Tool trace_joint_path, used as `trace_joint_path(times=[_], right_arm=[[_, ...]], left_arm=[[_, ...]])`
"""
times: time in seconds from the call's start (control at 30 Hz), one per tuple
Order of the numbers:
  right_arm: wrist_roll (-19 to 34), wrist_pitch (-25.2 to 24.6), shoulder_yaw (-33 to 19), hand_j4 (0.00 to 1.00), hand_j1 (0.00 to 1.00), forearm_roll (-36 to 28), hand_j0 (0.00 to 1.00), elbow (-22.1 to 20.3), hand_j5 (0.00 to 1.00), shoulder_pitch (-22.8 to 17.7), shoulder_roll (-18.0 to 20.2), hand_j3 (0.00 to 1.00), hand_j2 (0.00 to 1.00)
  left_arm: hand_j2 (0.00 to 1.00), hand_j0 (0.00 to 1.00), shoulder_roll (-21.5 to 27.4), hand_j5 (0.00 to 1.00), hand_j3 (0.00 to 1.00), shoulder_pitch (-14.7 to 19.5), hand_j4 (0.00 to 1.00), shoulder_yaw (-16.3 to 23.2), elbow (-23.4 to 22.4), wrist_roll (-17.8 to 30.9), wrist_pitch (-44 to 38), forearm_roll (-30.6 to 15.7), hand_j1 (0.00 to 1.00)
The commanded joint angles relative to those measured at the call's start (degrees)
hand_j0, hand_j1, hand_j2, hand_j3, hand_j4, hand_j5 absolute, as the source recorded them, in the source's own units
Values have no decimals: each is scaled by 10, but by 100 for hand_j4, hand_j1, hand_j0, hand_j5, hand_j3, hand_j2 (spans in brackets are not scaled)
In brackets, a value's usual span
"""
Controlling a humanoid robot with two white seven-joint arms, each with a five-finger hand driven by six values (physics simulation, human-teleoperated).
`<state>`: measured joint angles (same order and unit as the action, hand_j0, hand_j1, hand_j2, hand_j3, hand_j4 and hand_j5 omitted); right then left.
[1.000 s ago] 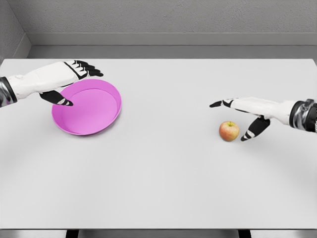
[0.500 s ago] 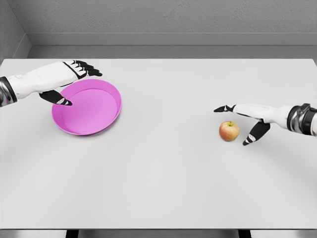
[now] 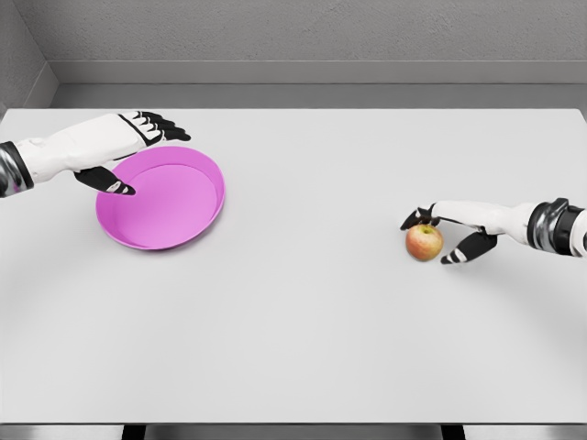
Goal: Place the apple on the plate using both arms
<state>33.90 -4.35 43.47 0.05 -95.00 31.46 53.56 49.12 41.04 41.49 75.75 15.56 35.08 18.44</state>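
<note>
— So, what do we have underneath it all?

— We see a plain pale grey worktop (image 3: 303, 312), smooth and matte, filling most of the view. Behind it runs a grey floor strip and a rough grey wall (image 3: 303, 32), with a corner at the far left. We find no writing, brand or label anywhere.

— And the apple (image 3: 424, 242)?

— It sits on the worktop at the right, well apart from the plate (image 3: 183, 215), which lies at the left. The plate is pink and holds nothing.

— What do we make of the right robot hand (image 3: 449, 229)?

— It reaches in from the right, spread around the apple: fingertips (image 3: 417, 218) at its top, thumb just beside its right side. We cannot tell if it grips yet.

— The left robot hand (image 3: 128, 151)?

— Released, hovering at the plate's far left rim, thumb over the rim.
</note>
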Motion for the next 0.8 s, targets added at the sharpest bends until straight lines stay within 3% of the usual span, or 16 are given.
trace_joint_path(times=[0.0, 0.77], right_arm=[[1, 0, 6, 60, 60, -1, 60, -1, 60, 0, 1, 60, 60], [4, 2, 4, 55, 55, 0, 55, -16, 55, 25, -3, 55, 55]], left_arm=[[100, 100, 1, 100, 100, 0, 100, -1, 0, 0, -1, -4, 100], [100, 100, 3, 100, 100, 0, 100, -1, 0, 0, -1, -3, 100]])
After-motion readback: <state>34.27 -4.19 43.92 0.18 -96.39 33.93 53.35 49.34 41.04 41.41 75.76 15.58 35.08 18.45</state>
